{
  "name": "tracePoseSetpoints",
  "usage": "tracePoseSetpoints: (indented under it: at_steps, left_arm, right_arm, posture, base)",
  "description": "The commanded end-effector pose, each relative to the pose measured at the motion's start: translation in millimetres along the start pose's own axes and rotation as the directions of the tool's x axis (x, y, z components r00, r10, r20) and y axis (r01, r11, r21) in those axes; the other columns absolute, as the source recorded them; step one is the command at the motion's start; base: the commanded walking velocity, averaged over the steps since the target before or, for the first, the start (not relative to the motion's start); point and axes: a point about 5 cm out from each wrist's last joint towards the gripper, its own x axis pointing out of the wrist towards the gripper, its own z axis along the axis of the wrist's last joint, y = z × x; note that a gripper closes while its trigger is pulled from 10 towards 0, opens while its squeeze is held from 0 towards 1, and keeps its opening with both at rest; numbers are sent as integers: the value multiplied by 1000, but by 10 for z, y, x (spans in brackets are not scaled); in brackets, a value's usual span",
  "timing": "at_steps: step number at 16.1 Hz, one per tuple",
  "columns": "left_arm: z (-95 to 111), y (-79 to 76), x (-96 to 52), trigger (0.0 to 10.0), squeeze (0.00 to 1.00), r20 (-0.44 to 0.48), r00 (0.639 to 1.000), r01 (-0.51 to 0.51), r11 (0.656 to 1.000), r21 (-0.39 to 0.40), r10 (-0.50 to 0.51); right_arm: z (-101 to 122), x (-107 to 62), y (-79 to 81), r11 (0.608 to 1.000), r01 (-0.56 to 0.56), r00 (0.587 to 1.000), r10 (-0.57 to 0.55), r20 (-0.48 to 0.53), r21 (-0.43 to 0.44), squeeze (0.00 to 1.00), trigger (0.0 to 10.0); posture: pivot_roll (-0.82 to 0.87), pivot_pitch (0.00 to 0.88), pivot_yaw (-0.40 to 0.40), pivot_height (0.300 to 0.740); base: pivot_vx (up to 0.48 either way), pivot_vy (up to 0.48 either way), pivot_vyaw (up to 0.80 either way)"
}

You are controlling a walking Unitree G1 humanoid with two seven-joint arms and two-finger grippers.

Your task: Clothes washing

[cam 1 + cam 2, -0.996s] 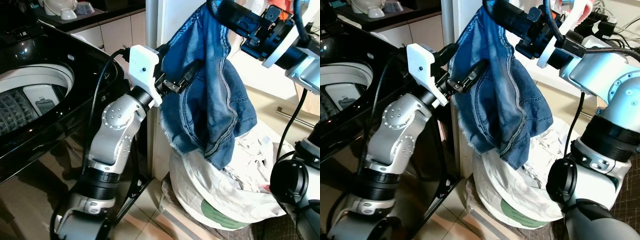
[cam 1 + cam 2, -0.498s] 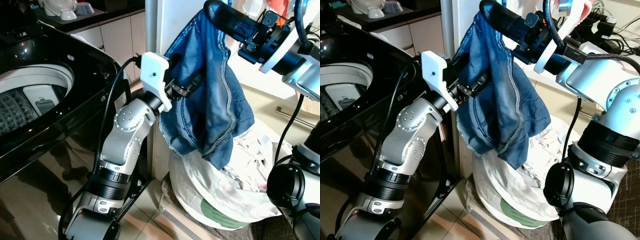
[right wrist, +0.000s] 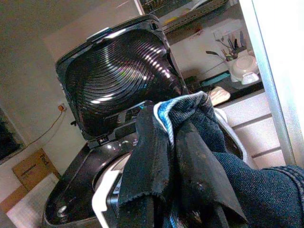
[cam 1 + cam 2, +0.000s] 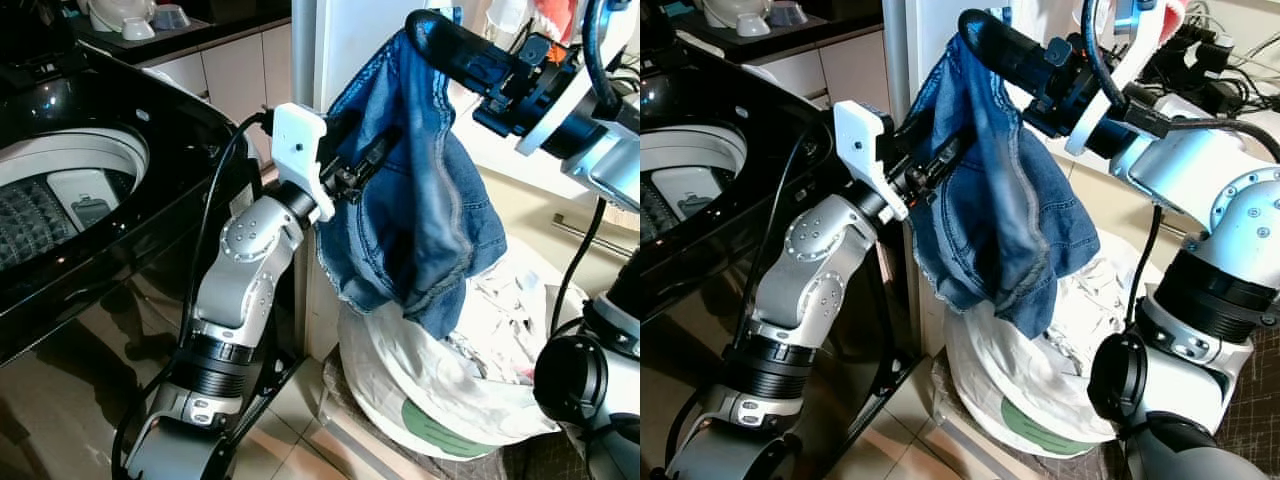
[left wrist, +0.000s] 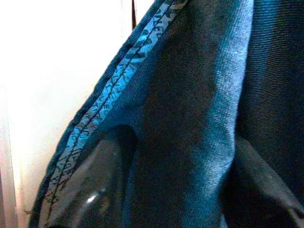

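A pair of blue denim jeans (image 4: 430,200) hangs in the air over a white laundry bag (image 4: 420,385). My right gripper (image 4: 428,22) is shut on the top of the jeans and holds them up; in the right wrist view the denim (image 3: 190,137) wraps over its fingers. My left gripper (image 4: 368,160) is open around a fold at the jeans' left side, and in the left wrist view the denim fold (image 5: 190,118) sits between the two black fingers (image 5: 90,190). The black top-loading washing machine (image 4: 70,180) stands to the left with its lid (image 3: 123,66) raised.
The machine's black front panel (image 4: 90,330) is close to my left arm. A white pillar (image 4: 340,40) stands behind the jeans. A counter with bowls (image 4: 130,20) runs at the back left. More light clothes (image 4: 510,300) lie heaped in the bag.
My left arm dipped and swung right with its gripper at the jeans, then eased back left a little. The right gripper held the jeans' top and the cloth swayed.
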Motion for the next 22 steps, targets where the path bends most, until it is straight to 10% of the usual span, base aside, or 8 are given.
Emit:
tracePoseSetpoints:
  at_steps: [1, 10, 11, 12, 15, 16, 17, 22]
  left_arm:
    - [32, 17, 16, 0, 0, 5, 1000, 3, 1000, -12, -3]
    - [56, 59, -9, 0, 0, 17, 1000, 3, 1000, -11, -3]
    - [78, 85, -13, 0, 0, 24, 1000, -7, 1000, -8, 7]
    - [113, 136, -12, 0, 0, 32, 999, -24, 1000, 0, 24]
    - [477, 532, 29, 0, 0, 114, 988, -125, 979, 159, 108]
    - [887, 823, 71, 0, 0, 200, 968, -207, 935, 289, 153]
    - [1331, 1043, 98, 0, 0, 292, 937, -299, 871, 389, 192]
    - [2958, 1273, 89, 0, 0, 535, 820, -572, 303, 762, 203]
  right_arm:
    - [7, 5, 66, 999, -25, 1000, 25, 15, -21, 0, 0]
    - [-52, 5, 54, 1000, 1, 1000, -1, 3, -15, 0, 0]
    - [-47, 7, 32, 1000, 8, 1000, -9, 25, 29, 114, 10000]
    - [-25, -14, 12, 998, 0, 999, -3, 50, 61, 1000, 10000]
    - [-12, -101, -40, 998, 59, 996, -61, 64, 33, 1000, 10000]
    - [-38, -178, -106, 991, 133, 990, -133, 50, 1, 800, 10000]
    - [-98, -231, -143, 985, 172, 985, -172, 21, -24, 0, 10000]
    - [-305, -231, -161, 971, 220, 973, -226, -57, -93, 0, 10000]
  posture:
    - [-79, 0, -15, 740]
    - [-75, 0, -10, 740]
    - [-73, 0, -9, 740]
    - [-70, 0, -10, 740]
    - [-67, 0, -8, 740]
    - [-59, 0, -8, 740]
    - [-44, 0, -17, 740]
    - [-22, 0, -6, 740]
  base:
    - [0, 0, 0]
    - [0, 0, 0]
    - [0, 0, 0]
    - [0, 0, 0]
    - [0, 0, 0]
    - [0, 0, 0]
    - [0, 0, 0]
    - [0, 0, 0]
